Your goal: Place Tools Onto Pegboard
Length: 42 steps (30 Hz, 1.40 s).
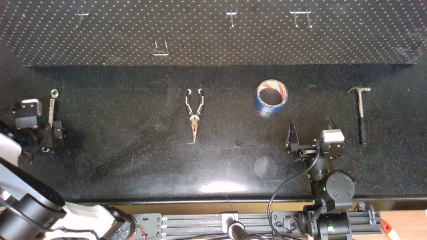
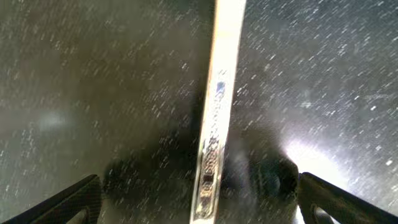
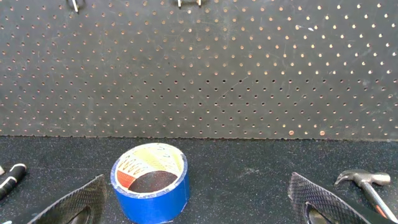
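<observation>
From the top, the wrench (image 1: 52,110) lies flat on the black bench (image 1: 133,153) at the far left. The left gripper (image 1: 44,131) sits low over it. The pegboard (image 1: 213,33) stands at the back with small hooks (image 1: 160,48), well apart from the wrench. The pliers (image 1: 194,113), tape (image 1: 271,97) and hammer (image 1: 360,113) lie on the bench too. The right gripper (image 1: 311,135) sits near the tape with its fingers wide.

From the left wrist, the wrench runs between the fingers (image 2: 68,202), which are wide and not touching it. The wrench is thin, flat and shiny. I think the fingers could slip off it or push it sideways. They could also bump the bench if they close too low. If it is held near one end, it might swing and miss a hook.

From the right wrist, the tape sits just ahead of the wide fingers (image 3: 320,199), with the hammer off to one side. Nothing is held here.
</observation>
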Each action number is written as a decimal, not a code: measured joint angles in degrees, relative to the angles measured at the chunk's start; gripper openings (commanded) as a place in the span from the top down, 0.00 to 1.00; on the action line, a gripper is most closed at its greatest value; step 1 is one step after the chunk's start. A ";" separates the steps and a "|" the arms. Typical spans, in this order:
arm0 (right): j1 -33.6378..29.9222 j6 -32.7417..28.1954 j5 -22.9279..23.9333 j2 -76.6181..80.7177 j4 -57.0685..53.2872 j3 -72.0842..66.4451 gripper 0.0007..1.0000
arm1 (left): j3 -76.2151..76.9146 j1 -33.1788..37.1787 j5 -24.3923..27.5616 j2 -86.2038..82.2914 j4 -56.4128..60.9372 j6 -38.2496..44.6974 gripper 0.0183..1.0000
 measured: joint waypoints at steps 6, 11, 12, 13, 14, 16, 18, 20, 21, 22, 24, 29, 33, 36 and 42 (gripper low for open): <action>0.00 0.00 0.00 0.00 0.00 0.00 0.05 | 0.02 -1.42 0.13 0.24 1.11 -0.26 0.02; 0.00 0.02 0.00 -0.02 0.02 0.00 0.05 | 0.28 -1.42 1.27 0.85 1.11 -1.16 0.44; 0.00 0.00 0.00 0.00 0.00 0.00 0.05 | 0.42 -1.60 1.31 0.96 1.18 -1.57 0.49; 0.00 0.00 0.00 -0.02 0.00 0.00 0.05 | 0.44 -1.64 1.29 1.01 1.27 -1.90 0.57; 0.00 0.00 0.00 0.00 0.00 0.00 0.05 | 0.50 -1.62 1.16 1.05 1.29 -2.62 0.64; 0.00 0.00 0.00 -0.02 0.02 0.00 0.05 | 0.66 -1.62 0.94 1.09 1.25 -3.41 0.72; 0.00 0.00 0.00 0.00 0.00 0.00 0.05 | 0.66 -1.62 0.92 1.09 1.03 -3.76 0.77; 0.00 0.00 0.00 0.00 0.00 0.00 0.05 | 0.76 -1.62 0.90 1.09 0.79 -4.11 0.79; 0.00 0.00 0.00 0.00 0.00 0.00 0.05 | 0.76 -1.62 0.90 1.11 0.68 -4.11 0.82; 0.00 0.00 0.00 0.00 0.00 0.00 0.05 | 0.76 -1.62 0.87 1.11 0.61 -4.11 0.82; 0.00 0.00 0.00 0.00 0.02 0.00 0.05 | 0.76 -1.62 0.74 1.09 0.61 -4.11 0.83; 0.00 0.00 0.00 0.00 0.02 0.00 0.05 | 0.85 -1.62 0.70 1.09 0.42 -4.11 0.87; 0.00 0.00 0.00 0.00 0.00 0.00 0.05 | 0.85 -1.62 0.72 1.09 0.39 -4.11 0.88; 0.00 0.02 0.00 0.00 0.00 0.00 0.05 | 0.87 -1.62 0.70 1.09 0.37 -4.11 0.88; 0.00 0.00 0.00 0.00 0.00 0.00 0.05 | 1.07 -1.62 0.72 1.09 -0.31 -4.13 0.93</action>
